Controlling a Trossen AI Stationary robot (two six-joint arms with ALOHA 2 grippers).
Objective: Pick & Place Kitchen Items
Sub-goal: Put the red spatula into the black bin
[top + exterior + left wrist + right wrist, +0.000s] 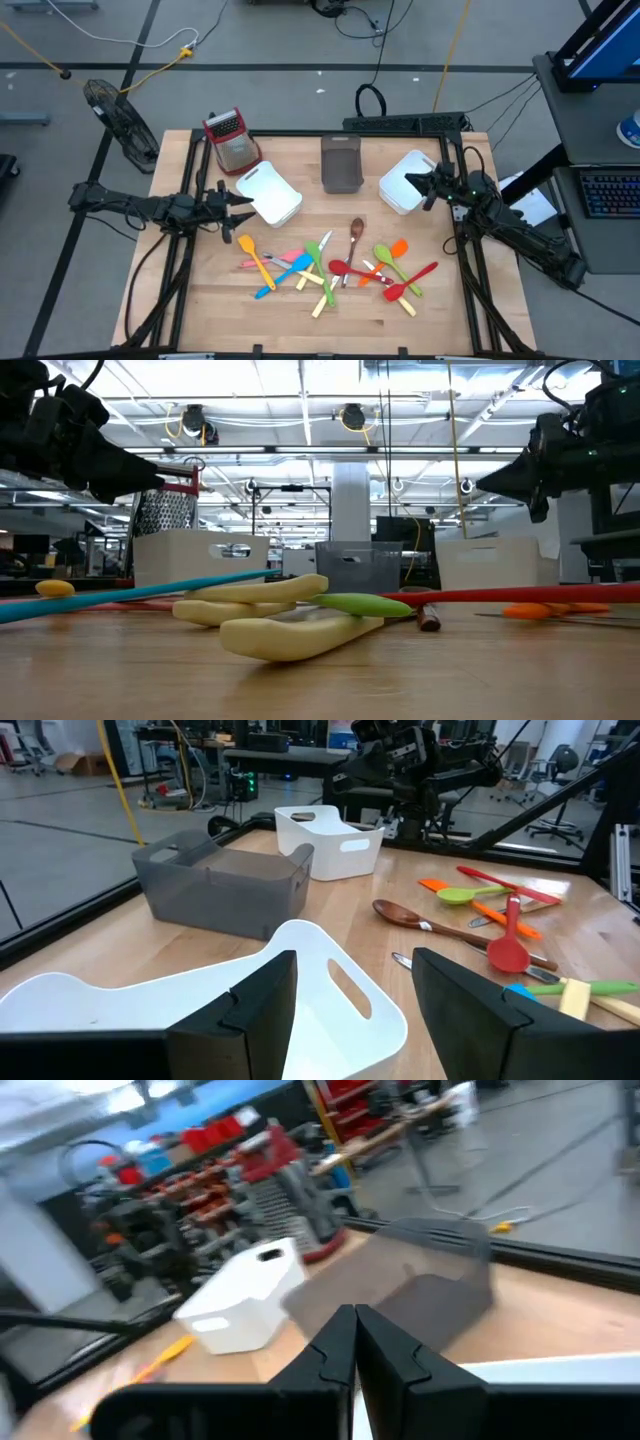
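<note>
The kitchen items lie loose on the wooden table's near middle: a brown wooden spoon (356, 235), a red spoon (345, 268), a green spoon (385, 255), a yellow spoon (252, 255), a blue utensil (280, 275) and cream-handled cutlery (322, 295). My left gripper (355, 1010) hangs open and level at the left. Its fingers stand above the near rim of a white bin (268, 193) and touch nothing. My right gripper (355, 1345) is shut and empty. It hovers level over the edge of a second white bin (405, 182) at the right.
A grey bin (340, 163) stands at the far middle between the two white bins. A red-topped metal grater (230, 138) stands at the far left corner. Black rails (300, 133) frame the table. Bare wood lies along the near edge in front of the utensils.
</note>
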